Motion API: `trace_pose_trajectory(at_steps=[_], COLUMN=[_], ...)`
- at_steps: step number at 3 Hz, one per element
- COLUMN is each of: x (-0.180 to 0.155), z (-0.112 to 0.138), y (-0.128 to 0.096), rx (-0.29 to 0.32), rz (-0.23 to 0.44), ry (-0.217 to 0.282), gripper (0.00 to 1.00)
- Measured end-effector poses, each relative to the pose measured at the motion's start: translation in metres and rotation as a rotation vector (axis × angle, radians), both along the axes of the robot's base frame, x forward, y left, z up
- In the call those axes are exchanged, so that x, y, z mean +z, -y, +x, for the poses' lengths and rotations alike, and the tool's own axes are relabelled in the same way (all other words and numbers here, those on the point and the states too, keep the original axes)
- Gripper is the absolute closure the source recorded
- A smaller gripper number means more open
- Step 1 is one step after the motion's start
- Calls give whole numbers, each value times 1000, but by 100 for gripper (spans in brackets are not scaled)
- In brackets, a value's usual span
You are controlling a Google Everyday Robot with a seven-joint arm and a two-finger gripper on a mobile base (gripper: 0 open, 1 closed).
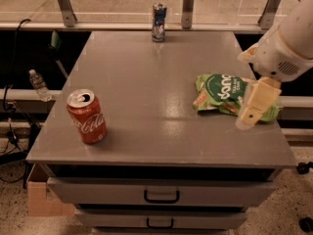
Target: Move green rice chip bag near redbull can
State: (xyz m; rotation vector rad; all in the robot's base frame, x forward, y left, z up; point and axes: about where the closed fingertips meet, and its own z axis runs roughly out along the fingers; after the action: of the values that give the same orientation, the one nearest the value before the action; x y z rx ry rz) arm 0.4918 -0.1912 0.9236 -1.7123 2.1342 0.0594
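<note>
The green rice chip bag lies flat on the right side of the grey table, crinkled, with white lettering. The redbull can stands upright at the table's far edge, near the middle, well apart from the bag. My gripper hangs at the right side of the table, in front of the bag's right end and covering part of it. The white arm comes in from the upper right.
A red Coca-Cola can stands open near the table's front left corner. Drawers with dark handles sit under the tabletop. A metal rail with posts runs behind the table. A plastic bottle is at the left.
</note>
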Motion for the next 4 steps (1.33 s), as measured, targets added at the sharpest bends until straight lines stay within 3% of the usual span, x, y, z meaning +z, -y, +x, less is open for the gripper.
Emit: trace_pose_trajectory(at_steps=[1, 2, 4], x=[-33, -57, -88], z=[54, 93, 123], y=[-3, 12, 43], rx=[-10, -49, -104], rz=[58, 80, 103], ry=[44, 65, 57], gripper=[0, 0, 41])
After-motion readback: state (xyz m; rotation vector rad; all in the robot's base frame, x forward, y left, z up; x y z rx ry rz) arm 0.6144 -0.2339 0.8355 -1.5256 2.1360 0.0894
